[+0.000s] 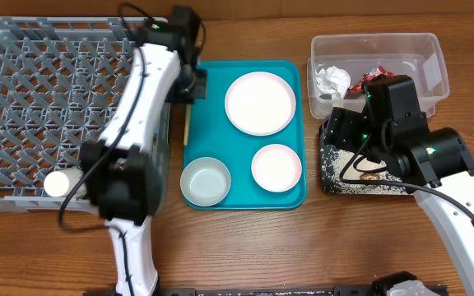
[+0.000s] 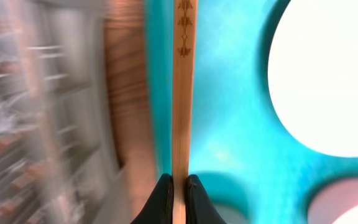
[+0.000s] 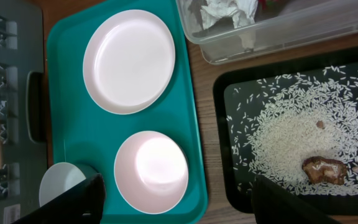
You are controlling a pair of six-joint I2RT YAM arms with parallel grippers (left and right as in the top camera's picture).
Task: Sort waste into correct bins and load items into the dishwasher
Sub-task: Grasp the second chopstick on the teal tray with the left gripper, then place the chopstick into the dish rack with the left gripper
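Note:
My left gripper is shut on a thin wooden chopstick and holds it along the left edge of the teal tray. In the overhead view the chopstick hangs beside the grey dish rack. A white cup lies in the rack. The round white plate, small white dish and grey bowl sit on the teal tray. My right gripper is open and empty, above the gap between the teal tray and the black tray. Only one chopstick is clearly seen.
The clear tub at the back right holds the white napkin and red wrapper. Rice and a dark food bit lie in the black tray. My right arm covers part of that tray.

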